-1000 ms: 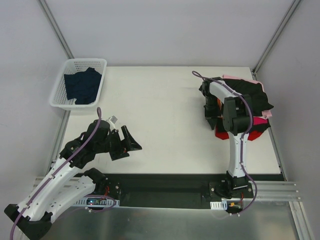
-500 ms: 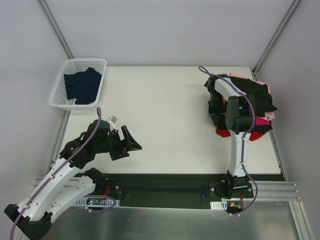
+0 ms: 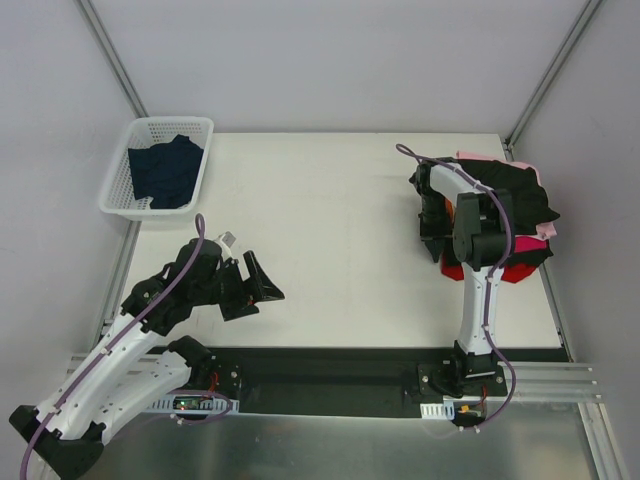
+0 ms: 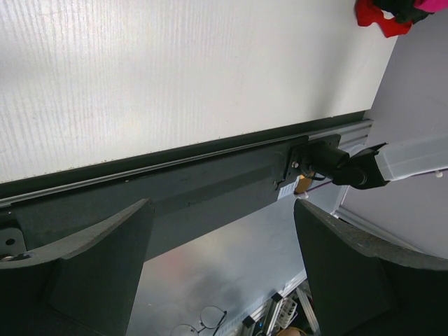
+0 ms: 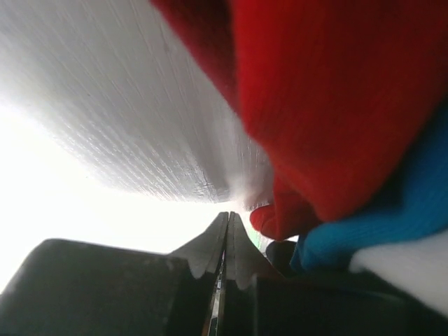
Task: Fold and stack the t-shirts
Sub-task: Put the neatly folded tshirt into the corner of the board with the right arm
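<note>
A stack of t-shirts lies at the table's right edge, with a black one [image 3: 515, 195] on top, a pink edge [image 3: 546, 229] and a red one [image 3: 512, 270] at the bottom. My right gripper [image 3: 433, 215] is pressed against the stack's left side. In the right wrist view its jaws [image 5: 225, 225] are shut flat together with nothing between them, right beside red cloth [image 5: 336, 105] and blue cloth [image 5: 395, 217]. A dark navy t-shirt [image 3: 165, 172] lies in the basket. My left gripper [image 3: 254, 293] hovers open and empty near the front left, its fingers [image 4: 91, 269] wide apart.
The white plastic basket [image 3: 118, 190] sits at the table's back left corner. A black rail [image 4: 189, 189] runs along the near table edge, with the right arm's base [image 4: 336, 157] on it. The right table edge lies just beyond the stack.
My right arm has moved to the right against the stack, and the stack has shifted a little toward the right table edge. The left arm has stayed still.
</note>
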Robot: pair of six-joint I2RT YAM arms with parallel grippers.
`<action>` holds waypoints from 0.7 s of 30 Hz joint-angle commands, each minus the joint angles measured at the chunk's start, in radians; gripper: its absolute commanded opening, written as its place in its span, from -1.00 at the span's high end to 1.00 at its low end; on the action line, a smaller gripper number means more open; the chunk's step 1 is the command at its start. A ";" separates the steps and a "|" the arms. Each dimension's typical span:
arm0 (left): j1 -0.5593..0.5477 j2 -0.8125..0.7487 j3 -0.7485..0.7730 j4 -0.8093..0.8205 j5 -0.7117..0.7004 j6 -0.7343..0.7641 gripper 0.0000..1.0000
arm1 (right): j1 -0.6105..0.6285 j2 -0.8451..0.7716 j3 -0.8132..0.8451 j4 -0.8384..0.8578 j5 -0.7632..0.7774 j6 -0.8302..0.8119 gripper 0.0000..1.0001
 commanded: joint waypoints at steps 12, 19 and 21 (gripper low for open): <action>0.004 -0.015 -0.009 -0.004 0.006 0.015 -0.73 | -0.028 -0.060 0.003 -0.032 -0.066 0.002 0.87; 0.006 0.000 0.006 -0.005 0.001 0.026 -0.78 | -0.022 -0.167 -0.042 0.046 -0.102 0.013 0.72; 0.004 0.002 0.008 -0.005 0.003 0.031 -0.79 | -0.015 -0.191 -0.031 0.049 -0.129 0.014 0.72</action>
